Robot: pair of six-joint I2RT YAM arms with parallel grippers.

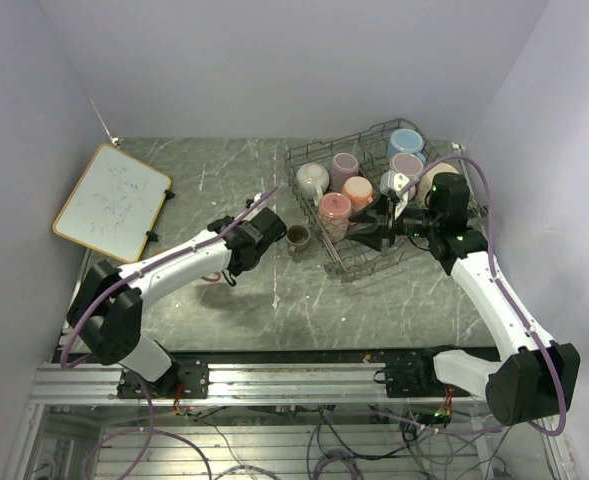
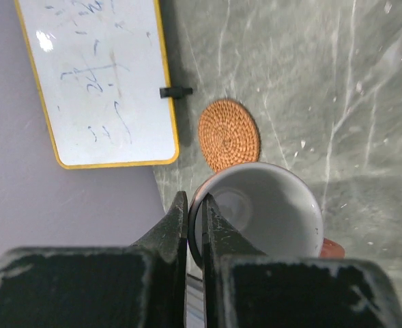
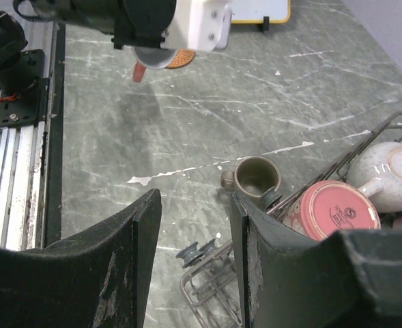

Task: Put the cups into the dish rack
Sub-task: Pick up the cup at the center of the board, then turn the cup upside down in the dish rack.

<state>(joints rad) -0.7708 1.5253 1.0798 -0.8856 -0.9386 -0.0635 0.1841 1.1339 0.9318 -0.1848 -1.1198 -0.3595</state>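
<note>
My left gripper [image 2: 195,201] is shut on the rim of a cup [image 2: 269,205] that is white inside, with a dark rim and a reddish handle; one finger is inside the cup and one outside. From the right wrist view this cup [image 3: 151,60] hangs above the table. A small olive-brown cup [image 1: 298,238] [image 3: 257,176] stands upright on the table beside the dish rack [image 1: 319,152]. Several cups sit in the rack, among them a pink floral one [image 3: 337,210] bottom up and a light blue one [image 1: 406,143]. My right gripper [image 3: 194,205] hovers open and empty over the rack's near corner.
A round cork coaster [image 2: 228,134] lies on the grey marbled table. Beside it, a yellow-framed whiteboard [image 1: 112,202] sits at the far left. Purple walls close in the left, back and right. The arms' rail [image 1: 274,380] runs along the near edge.
</note>
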